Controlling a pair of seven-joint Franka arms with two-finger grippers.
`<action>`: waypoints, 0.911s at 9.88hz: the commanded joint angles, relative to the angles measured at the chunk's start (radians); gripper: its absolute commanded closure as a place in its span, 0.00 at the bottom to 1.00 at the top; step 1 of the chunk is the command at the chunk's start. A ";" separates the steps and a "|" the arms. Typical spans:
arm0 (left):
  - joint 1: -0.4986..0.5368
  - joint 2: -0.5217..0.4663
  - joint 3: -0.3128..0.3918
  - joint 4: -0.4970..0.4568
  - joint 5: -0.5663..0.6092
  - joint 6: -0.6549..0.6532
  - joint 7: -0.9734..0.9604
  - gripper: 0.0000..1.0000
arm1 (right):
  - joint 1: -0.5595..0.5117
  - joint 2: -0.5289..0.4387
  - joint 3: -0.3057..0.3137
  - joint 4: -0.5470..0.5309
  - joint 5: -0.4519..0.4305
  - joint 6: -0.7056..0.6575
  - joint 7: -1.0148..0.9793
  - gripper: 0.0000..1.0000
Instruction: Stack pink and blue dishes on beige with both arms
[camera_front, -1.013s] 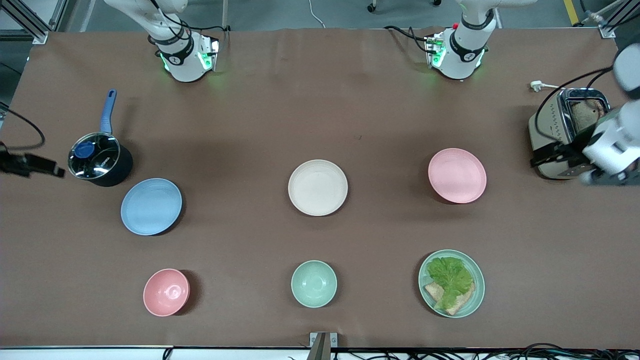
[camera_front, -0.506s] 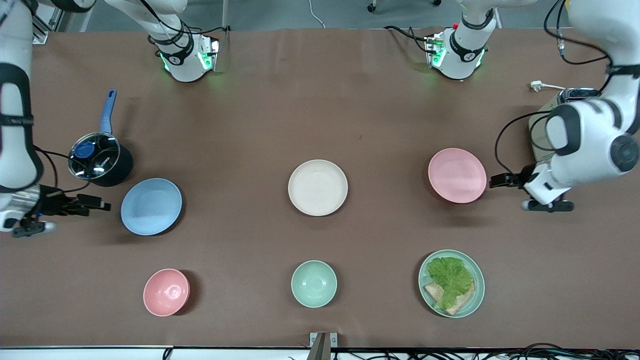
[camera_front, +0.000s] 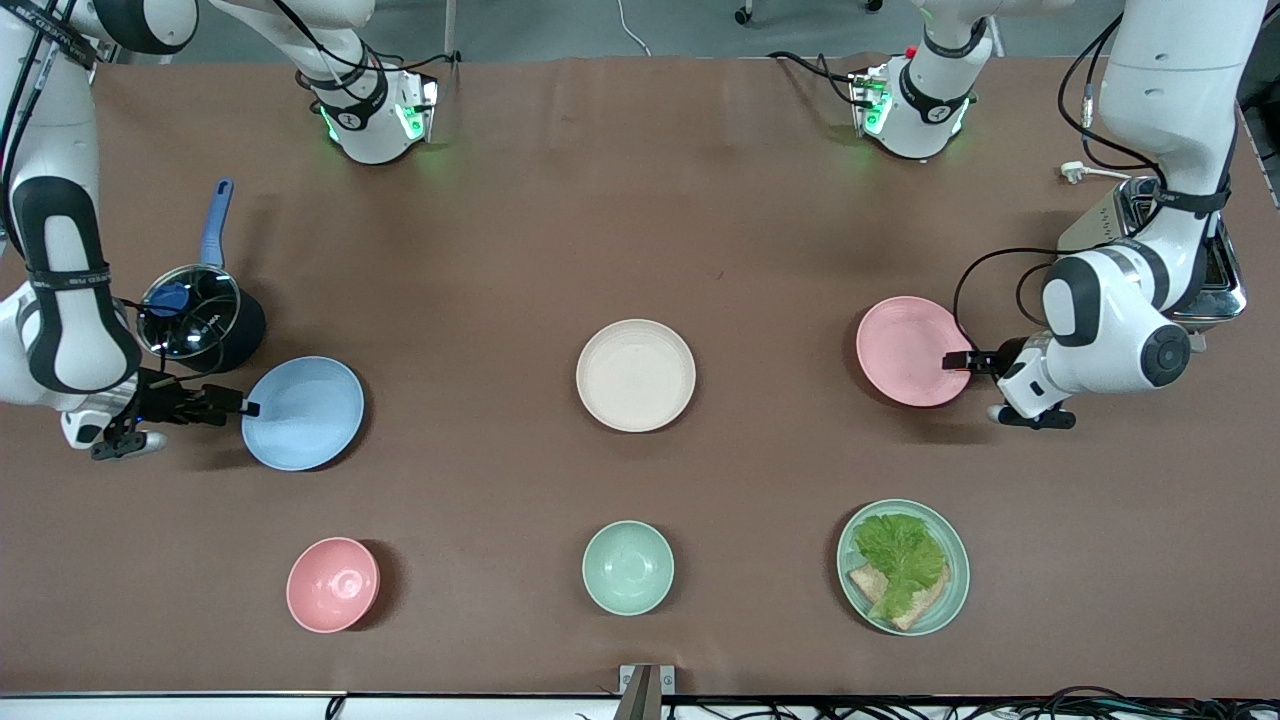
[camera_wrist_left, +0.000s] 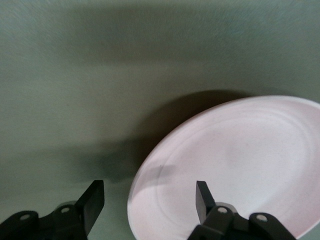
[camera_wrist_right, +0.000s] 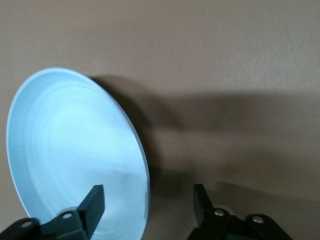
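The cream-beige plate (camera_front: 636, 375) lies in the middle of the table. The pale pink plate (camera_front: 908, 350) lies toward the left arm's end, and my left gripper (camera_front: 953, 361) stands open at its rim, one finger over the plate (camera_wrist_left: 240, 160) and one outside it. The light blue plate (camera_front: 305, 412) lies toward the right arm's end. My right gripper (camera_front: 246, 407) is open astride its rim, with the blue plate's (camera_wrist_right: 70, 155) edge between the fingers (camera_wrist_right: 95, 200). Neither gripper holds anything.
A dark saucepan with a blue handle (camera_front: 200, 318) stands beside the blue plate, close to the right arm. A toaster (camera_front: 1150, 240) sits under the left arm. A pink bowl (camera_front: 333, 584), a mint-green bowl (camera_front: 628, 567) and a mint plate with lettuce and bread (camera_front: 903, 566) lie nearer the front camera.
Both arms have swung in from the table's ends. Each open gripper has gone from clear of its plate to straddling the plate's rim. The plates have not moved.
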 joint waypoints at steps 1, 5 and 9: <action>0.001 0.036 0.003 -0.009 -0.051 0.020 0.064 0.61 | -0.007 -0.001 0.005 -0.030 0.037 0.014 -0.023 0.47; 0.013 0.014 0.003 -0.018 -0.053 0.006 0.084 1.00 | -0.001 0.004 -0.001 0.014 0.067 -0.052 0.015 0.99; 0.019 -0.127 -0.140 -0.004 -0.056 -0.012 -0.038 1.00 | 0.009 -0.008 -0.070 0.226 -0.097 -0.289 0.148 0.99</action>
